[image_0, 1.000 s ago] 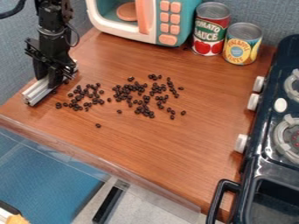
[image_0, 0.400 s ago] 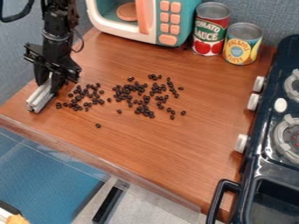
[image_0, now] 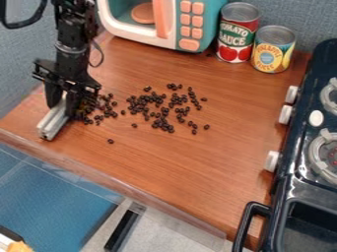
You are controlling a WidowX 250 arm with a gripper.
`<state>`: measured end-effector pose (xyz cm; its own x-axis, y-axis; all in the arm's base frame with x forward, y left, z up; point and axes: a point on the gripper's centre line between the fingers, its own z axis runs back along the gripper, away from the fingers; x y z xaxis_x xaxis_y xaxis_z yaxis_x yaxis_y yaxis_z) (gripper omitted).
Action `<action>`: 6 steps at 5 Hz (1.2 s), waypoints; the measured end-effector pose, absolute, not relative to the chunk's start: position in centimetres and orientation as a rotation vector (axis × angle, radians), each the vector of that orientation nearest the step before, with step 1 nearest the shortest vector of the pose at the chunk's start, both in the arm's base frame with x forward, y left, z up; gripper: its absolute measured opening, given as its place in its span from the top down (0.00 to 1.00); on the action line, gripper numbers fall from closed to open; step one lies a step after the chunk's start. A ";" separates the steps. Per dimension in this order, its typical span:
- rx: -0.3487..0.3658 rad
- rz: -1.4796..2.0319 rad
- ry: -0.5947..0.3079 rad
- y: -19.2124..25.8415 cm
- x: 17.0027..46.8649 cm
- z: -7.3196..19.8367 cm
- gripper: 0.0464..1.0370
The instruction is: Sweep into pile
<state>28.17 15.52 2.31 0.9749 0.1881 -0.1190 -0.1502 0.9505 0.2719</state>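
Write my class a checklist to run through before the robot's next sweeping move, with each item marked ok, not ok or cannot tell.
1. Tool gripped: ok. The gripper has the pale bar between its jaws.
2. Bar beside the work: ok. The dark beans nearest it lie just to its right in the view.
3. Bar's lower edge flush with the table: cannot tell.
4. Beans in one pile: not ok. They lie in loose clusters, with a stray bean apart, nearer the table's front edge.
5. Cans and toy microwave outside the bean spread: ok. All stand behind it.
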 end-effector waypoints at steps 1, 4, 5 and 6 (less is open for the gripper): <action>0.238 0.212 0.126 14.2 28.4 2.0 0.68; 0.199 0.437 0.099 12.1 30.2 1.7 0.68; 0.178 0.473 0.099 11.5 30.9 1.8 0.68; 0.158 0.496 0.096 10.2 31.6 1.8 0.68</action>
